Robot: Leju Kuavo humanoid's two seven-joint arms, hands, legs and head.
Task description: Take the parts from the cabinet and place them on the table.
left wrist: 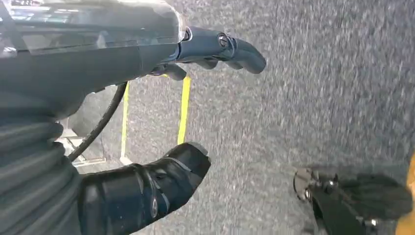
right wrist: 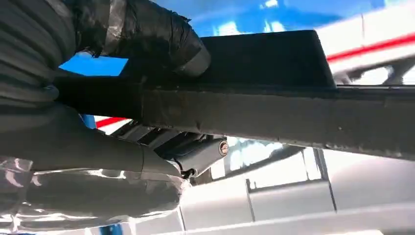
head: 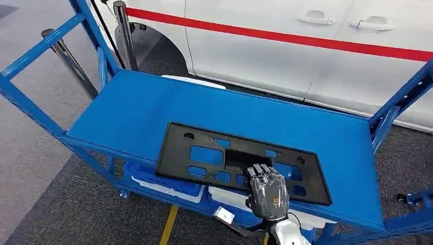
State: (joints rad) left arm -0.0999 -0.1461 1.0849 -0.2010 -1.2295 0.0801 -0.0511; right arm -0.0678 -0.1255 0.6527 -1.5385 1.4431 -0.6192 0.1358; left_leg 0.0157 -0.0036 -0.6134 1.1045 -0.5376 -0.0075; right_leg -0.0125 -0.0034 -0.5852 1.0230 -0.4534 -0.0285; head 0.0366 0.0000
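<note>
A flat black plastic part [head: 201, 137] with several cut-outs is held up above the blue shelf top [head: 127, 107], towards its near edge. My right hand [head: 267, 191] grips the part's near edge, its fingers lying over the top. In the right wrist view the thumb [right wrist: 147, 34] presses one face of the black part [right wrist: 274, 107] and the darker fingers [right wrist: 195, 152] close on the other face. My left hand [left wrist: 88, 63] hangs over grey carpet with its fingers apart and nothing in it.
A white car [head: 286, 46] with a red stripe stands close behind the shelf. Blue frame uprights [head: 398, 102] rise at both ends. White and blue bins [head: 168, 185] sit on the lower level. Metal posts [head: 125, 30] stand at the back left, and a yellow line [head: 168, 224] marks the floor.
</note>
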